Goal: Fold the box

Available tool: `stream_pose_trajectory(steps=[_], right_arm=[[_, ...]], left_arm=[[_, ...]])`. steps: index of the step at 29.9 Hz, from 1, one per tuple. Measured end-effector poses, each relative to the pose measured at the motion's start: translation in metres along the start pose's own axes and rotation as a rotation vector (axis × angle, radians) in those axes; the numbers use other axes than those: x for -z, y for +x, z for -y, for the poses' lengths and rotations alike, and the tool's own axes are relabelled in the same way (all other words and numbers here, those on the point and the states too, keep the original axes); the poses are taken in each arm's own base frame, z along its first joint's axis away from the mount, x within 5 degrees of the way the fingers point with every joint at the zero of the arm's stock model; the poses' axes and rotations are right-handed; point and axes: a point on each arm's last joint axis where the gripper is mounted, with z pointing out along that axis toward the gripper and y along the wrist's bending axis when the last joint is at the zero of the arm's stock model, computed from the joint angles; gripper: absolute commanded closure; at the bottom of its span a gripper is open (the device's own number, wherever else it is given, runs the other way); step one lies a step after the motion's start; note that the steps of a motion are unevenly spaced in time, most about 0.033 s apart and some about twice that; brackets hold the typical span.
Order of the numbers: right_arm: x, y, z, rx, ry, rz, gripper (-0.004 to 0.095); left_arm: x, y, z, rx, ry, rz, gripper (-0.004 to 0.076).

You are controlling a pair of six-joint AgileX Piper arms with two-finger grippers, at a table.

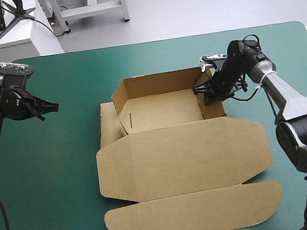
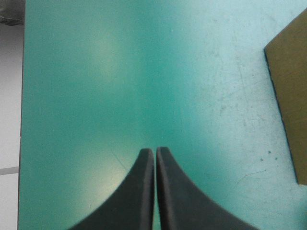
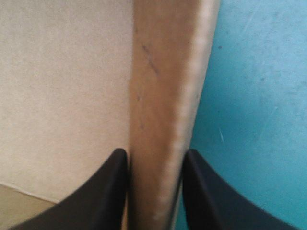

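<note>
Reading the high view as a clock face, the brown box [image 1: 183, 156] sits right at the centre of the table, and it is an open tray [image 1: 164, 109] at the 12 o'clock end with its lid [image 1: 183, 153] lying flat toward 6 o'clock, a rounded tuck flap [image 1: 192, 213] at the very near end. The back wall is up, the side walls are up, and a loose flap [image 1: 109, 125] lies flat on the teal-green cover [image 1: 55, 176] at the tray's 9 o'clock side. Over at 2 o'clock of the box, the right gripper [image 1: 207, 95] is on the tray's right wall [image 3: 163, 72]: in its own wrist view the black fingers [image 3: 108, 191] stand one on each side of that wall, closing around the board, the inner face of the tray on one side and bare cover on the other. Now to 9 o'clock: the left gripper [image 1: 53, 107] hangs over open cover, well apart from the box, pointing toward it, and its fingers are pressed together in one pointed arch with nothing between them; its wrist view catches only an edge of the brown board off to one side
</note>
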Motion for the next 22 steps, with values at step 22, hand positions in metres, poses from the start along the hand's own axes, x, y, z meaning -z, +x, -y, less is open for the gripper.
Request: stream_pose_trajectory(steps=[22], right_arm=[[0.079, -0.007, 0.006, 0.005, 0.019, 0.181, 0.0909]], left_arm=[[-0.031, 0.004, -0.039, 0.380, 0.230, -0.030, 0.0724]])
